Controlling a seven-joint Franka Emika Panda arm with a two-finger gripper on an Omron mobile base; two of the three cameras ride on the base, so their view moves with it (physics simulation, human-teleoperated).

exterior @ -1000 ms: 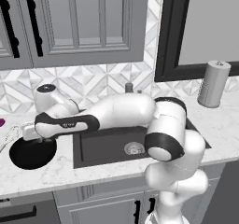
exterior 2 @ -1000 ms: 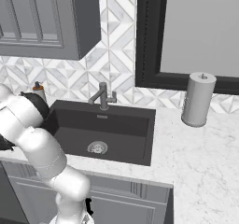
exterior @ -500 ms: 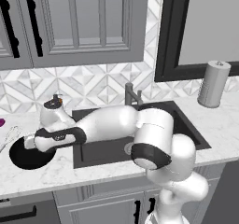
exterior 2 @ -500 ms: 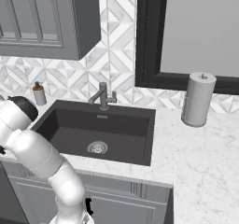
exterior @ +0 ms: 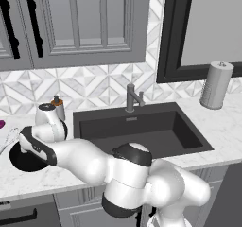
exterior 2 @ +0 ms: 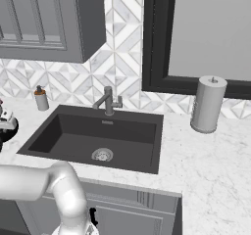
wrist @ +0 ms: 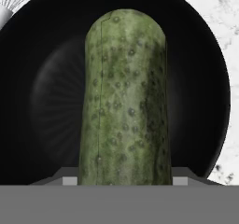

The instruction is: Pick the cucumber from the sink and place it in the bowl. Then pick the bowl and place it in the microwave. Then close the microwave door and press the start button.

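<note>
In the left base view the white arm reaches left across the counter [exterior: 28, 183], its hand over the black bowl [exterior: 23, 161] that sits left of the sink [exterior: 142, 129], near a soap dispenser [exterior: 58, 107].

The right base view shows the sink's tap [exterior 2: 109, 102] and a paper towel roll [exterior 2: 208, 104] on the marble.

In the hand view the gripper [wrist: 125, 180] clasps the cucumber [wrist: 125, 101], seemingly hanging just above the bowl's dark inside, though contact cannot be told.

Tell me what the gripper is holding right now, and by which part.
The gripper holds the cucumber by its near end, one finger on each side, over the black bowl.
</note>
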